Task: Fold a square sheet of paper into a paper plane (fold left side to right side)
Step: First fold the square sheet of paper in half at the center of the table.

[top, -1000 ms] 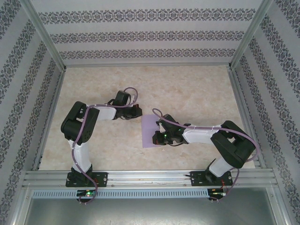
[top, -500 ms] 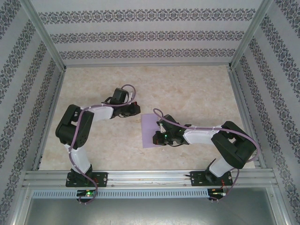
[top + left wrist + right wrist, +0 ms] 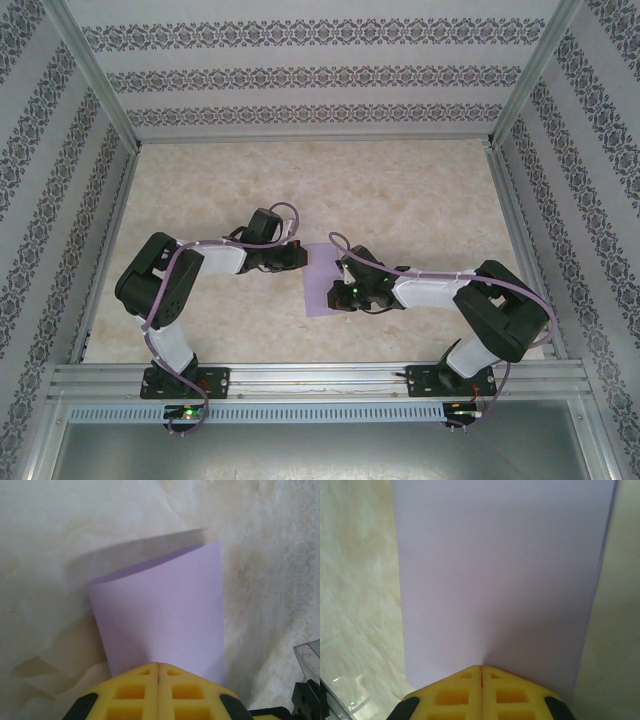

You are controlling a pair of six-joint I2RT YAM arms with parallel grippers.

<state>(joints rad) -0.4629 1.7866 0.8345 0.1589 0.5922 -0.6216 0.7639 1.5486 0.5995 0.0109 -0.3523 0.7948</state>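
Note:
The square sheet of paper lies as a tall lavender strip on the table between the two arms. Its far edge bulges up off the table in the left wrist view. A second layer peeks out along its right edge in the right wrist view. My left gripper is shut, its yellow tips at the strip's upper left part. My right gripper is also shut, its tips resting over the paper's lower right part. I cannot tell whether either pinches the sheet.
The marbled tabletop is fenced by aluminium rails at the near edge and posts at the sides, with patterned walls behind. A black and clear part of the right arm shows beside the paper.
My left gripper has moved a little toward the near edge, from beside the sheet onto its upper left corner. The right arm and the paper have stayed where they were.

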